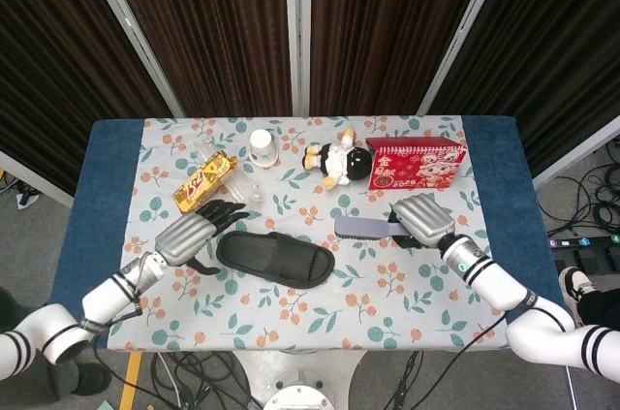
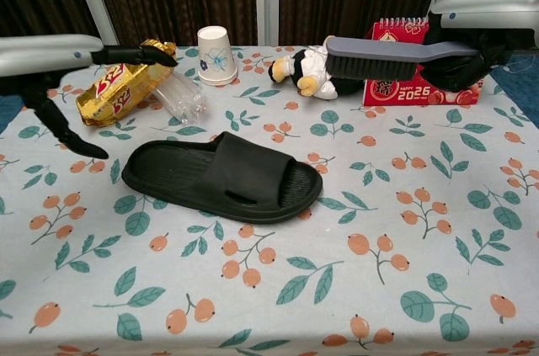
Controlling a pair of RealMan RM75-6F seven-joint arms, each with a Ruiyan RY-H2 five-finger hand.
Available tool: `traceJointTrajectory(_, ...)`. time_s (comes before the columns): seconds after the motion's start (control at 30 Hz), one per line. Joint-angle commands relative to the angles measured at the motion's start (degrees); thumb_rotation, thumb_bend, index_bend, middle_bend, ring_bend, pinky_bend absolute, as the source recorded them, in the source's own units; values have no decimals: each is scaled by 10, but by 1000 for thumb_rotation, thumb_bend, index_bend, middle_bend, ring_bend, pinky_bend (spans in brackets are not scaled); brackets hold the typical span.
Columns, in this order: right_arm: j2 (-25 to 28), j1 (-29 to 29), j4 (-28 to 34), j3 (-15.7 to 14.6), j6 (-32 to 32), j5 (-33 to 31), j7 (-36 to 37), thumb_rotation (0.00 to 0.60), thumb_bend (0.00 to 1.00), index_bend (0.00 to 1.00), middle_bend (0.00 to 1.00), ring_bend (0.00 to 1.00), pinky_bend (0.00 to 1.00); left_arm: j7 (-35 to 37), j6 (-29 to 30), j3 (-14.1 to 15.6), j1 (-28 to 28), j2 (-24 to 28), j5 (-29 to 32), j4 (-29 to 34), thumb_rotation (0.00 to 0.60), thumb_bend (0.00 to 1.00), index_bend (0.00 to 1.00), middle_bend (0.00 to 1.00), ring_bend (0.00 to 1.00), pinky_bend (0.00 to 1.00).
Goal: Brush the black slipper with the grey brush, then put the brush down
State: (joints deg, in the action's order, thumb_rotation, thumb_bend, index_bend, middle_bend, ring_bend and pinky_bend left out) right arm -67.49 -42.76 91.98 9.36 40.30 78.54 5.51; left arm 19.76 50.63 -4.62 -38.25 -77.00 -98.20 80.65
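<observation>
Head view: The right hand [image 1: 423,219] grips the handle of the brush [image 1: 363,227], with the bristle end pointing toward the slipper [image 1: 275,257]. The brush is near the slipper's toe end but apart from it. The left hand [image 1: 190,232], fingers spread and holding nothing, sits just beside the slipper's heel end. The brush is in hand; brushing and setting the brush down are both left to do. The slipper lies on a floral tablecloth [image 1: 387,294] over a blue-edged table, with dark curtains [image 1: 223,22] behind.

Chest view: The brush [image 2: 387,55] is held level above the cloth, clear of the slipper [image 2: 223,177]. The right hand [image 2: 472,40] is partly cut off by the frame edge, so its exact finger placement cannot be told. The left hand [image 2: 59,66] hovers open beside the heel. A calendar [image 2: 421,70] stands behind the brush.
</observation>
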Motion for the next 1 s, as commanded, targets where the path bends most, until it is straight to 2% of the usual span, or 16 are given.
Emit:
traceJointTrajectory(0.03,-18,-5,-4,-1,12,-14,-33,600,618,1000,1000,1000,1000,-26,-65,1,-42,-43,33,-30,600,121,62,41,0,52)
traceJointTrajectory(0.27,-41,-9,-8,-1,24,-37,-57,600,614,1000,1000,1000,1000,-36,-109,10,-74,-92,62,-64,600,120,67,43,0,52)
traceJointTrajectory(0.4,-45,-12,-7,-3,27,-44,-65,600,610,1000,1000,1000,1000,-41,-110,9,-83,-120,77,-90,600,140,107,100,4,70)
traceJointTrajectory(0.63,-57,-12,-15,-12,29,-48,-70,600,609,1000,1000,1000,1000,-26,-121,9,-94,-133,105,-114,600,161,116,107,7,88)
traceJointTrajectory(1.0,-104,-15,-44,-30,34,-24,-62,600,607,1000,1000,1000,1000,13,-129,19,-107,-150,118,-137,600,256,301,349,199,200)
